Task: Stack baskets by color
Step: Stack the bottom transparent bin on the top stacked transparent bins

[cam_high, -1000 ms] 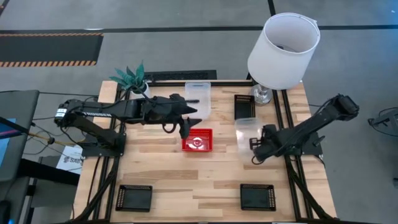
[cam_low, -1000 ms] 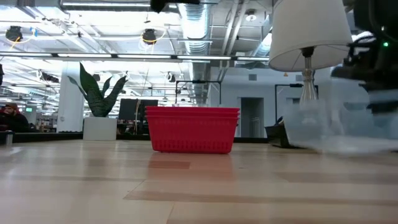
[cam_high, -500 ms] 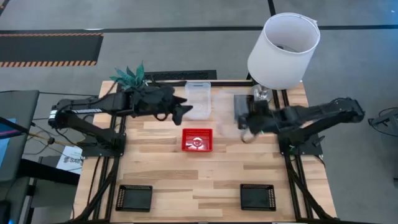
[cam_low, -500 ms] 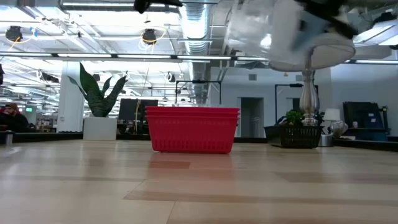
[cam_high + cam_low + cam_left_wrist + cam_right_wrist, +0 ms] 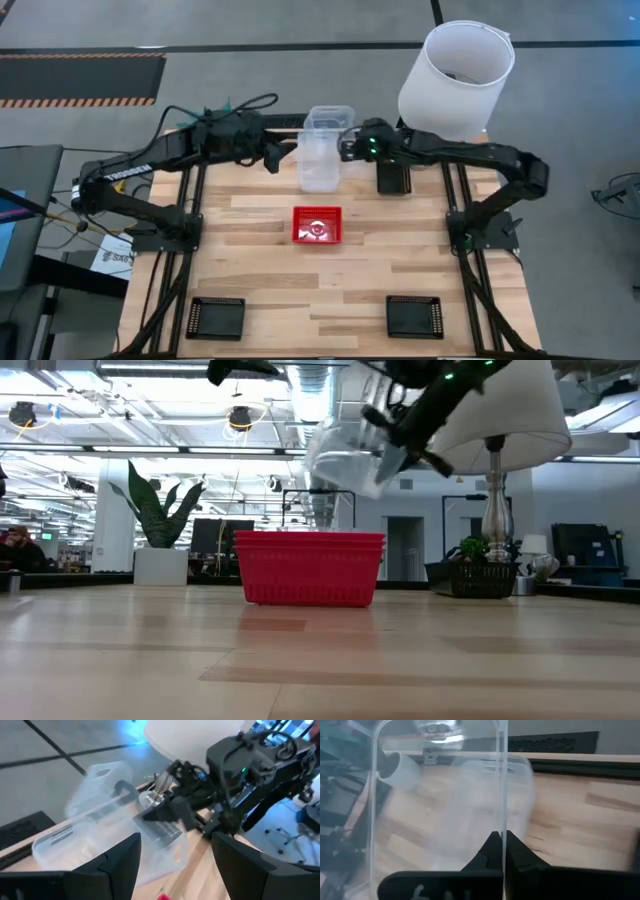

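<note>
A clear basket (image 5: 327,120) hangs tilted in the air at the table's far middle, with my right gripper (image 5: 346,148) shut on it. Just below it, another clear basket (image 5: 318,172) rests on the table on its base. Nested red baskets (image 5: 317,224) stand at the table's centre. Black baskets lie at the near left (image 5: 215,317), the near right (image 5: 415,316) and the far right (image 5: 393,178). My left gripper (image 5: 272,158) hovers open to the left of the clear baskets, nothing between its fingers. My right gripper pinches the lifted clear basket's thin side wall (image 5: 503,795) at its rim, one finger inside the basket and one outside. The fingers come from the table's right, slanting down. The basket (image 5: 345,455) hangs tilted, clear of the table and above the red baskets' height.
A tall white lampshade (image 5: 456,80) stands at the far right corner, close behind my right arm. A small green plant (image 5: 215,118) sits at the far left, mostly hidden by my left arm. Bare wood lies around the red baskets and along the near middle.
My right gripper has lifted the clear basket off the table's right side and carried it up and toward the far left, over the other clear basket. My left gripper has drawn back from above the red baskets toward the far left, rising a little.
</note>
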Controlling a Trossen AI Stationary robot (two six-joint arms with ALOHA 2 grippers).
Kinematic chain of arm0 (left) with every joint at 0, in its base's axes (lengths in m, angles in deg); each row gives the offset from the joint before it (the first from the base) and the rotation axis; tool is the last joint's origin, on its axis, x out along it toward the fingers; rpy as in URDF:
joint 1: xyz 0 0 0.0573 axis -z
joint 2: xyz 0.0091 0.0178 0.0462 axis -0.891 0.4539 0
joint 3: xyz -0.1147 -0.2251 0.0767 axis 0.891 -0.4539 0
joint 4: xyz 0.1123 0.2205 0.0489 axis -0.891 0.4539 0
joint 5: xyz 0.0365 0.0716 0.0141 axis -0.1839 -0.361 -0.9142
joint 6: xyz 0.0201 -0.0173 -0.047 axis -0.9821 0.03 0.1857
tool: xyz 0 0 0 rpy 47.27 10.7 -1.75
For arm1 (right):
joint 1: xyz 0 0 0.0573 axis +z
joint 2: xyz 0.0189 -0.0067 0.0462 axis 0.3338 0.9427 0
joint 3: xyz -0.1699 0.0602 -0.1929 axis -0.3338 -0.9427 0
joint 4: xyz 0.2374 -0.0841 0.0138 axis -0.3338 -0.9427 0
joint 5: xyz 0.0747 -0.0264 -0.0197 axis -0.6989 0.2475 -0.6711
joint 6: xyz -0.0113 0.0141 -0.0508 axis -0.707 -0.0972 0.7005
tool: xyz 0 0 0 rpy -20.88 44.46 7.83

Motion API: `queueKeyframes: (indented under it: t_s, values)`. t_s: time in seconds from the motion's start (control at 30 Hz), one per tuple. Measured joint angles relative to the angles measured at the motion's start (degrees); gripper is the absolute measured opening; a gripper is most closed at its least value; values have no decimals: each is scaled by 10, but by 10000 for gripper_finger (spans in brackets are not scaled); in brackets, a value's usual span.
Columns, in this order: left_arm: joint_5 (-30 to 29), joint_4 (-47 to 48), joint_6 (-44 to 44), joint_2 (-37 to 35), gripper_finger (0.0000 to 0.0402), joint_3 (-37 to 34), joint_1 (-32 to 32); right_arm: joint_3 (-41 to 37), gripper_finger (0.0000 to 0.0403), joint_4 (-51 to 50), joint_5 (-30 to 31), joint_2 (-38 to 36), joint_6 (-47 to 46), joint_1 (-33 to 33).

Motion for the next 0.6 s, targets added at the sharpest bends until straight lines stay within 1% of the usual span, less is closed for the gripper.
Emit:
queueKeyframes:
  t_s: [0.13,0.3,0.4,0.6]
  values:
    - [56,0,-3,7,230,0,-31,66,1,0,-8,64,-12,-2]
    - [106,2,-26,7,230,0,-60,127,1,-43,-18,126,-47,-3]
    - [130,4,-35,7,230,0,-73,135,1,-60,-20,143,-72,1]
    - [180,9,-63,7,230,0,-94,135,2,-60,-7,169,-116,4]
